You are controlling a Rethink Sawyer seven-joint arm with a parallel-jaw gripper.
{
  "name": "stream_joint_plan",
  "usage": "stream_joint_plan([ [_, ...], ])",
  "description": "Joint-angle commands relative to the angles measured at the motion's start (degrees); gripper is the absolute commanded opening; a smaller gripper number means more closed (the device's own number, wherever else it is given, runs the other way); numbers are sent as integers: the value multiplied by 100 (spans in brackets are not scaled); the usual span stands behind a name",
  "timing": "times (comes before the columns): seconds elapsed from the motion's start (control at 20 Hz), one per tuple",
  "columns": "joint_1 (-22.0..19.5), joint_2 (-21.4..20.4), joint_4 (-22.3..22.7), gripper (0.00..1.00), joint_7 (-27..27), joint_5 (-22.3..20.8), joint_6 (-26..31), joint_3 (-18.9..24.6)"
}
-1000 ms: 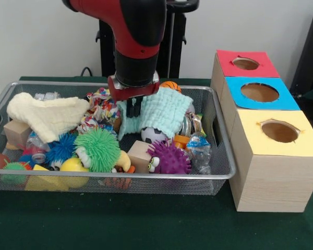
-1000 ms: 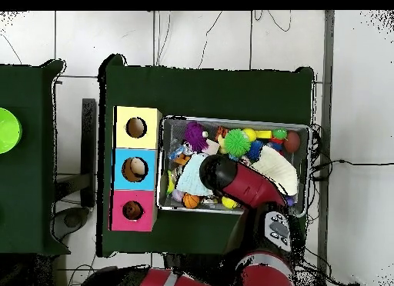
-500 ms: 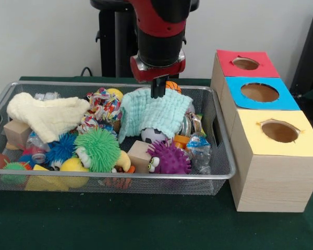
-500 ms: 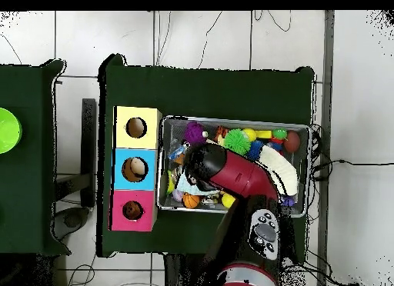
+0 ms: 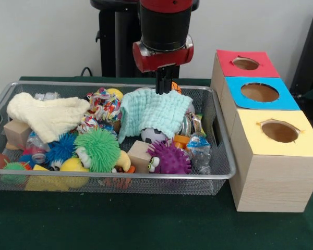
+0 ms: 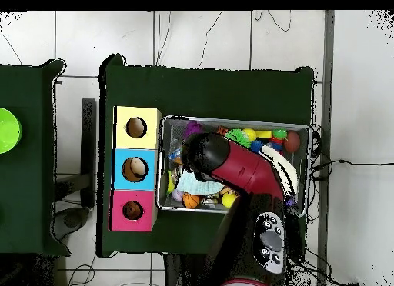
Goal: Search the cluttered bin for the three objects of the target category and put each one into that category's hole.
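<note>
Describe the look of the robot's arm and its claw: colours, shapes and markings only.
The arm is a thick round tube, glossy red above and black below, ending in a red collar. Beneath it sits the claw, small, narrow and black. From overhead the arm is a red, rounded link with a black elbow carrying a grey button panel.

Wire-mesh bin (image 5: pixel 219 172), waffle-knit cloth (image 5: pixel 154 112)
</note>
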Motion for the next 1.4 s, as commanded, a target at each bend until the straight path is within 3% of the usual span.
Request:
stream_joint_plan([
  [0.05,-396,-121,-138,0,1000,293,-606,877],
  [0.45,-940,3,-11,0,526,181,-1157,1511],
  [0.6,-1182,-8,190,0,393,39,-1600,1792],
  [1.0,-1544,220,428,0,429,-396,-2201,2044],
  [1.4,-1987,306,621,0,481,-746,-2775,2565],
])
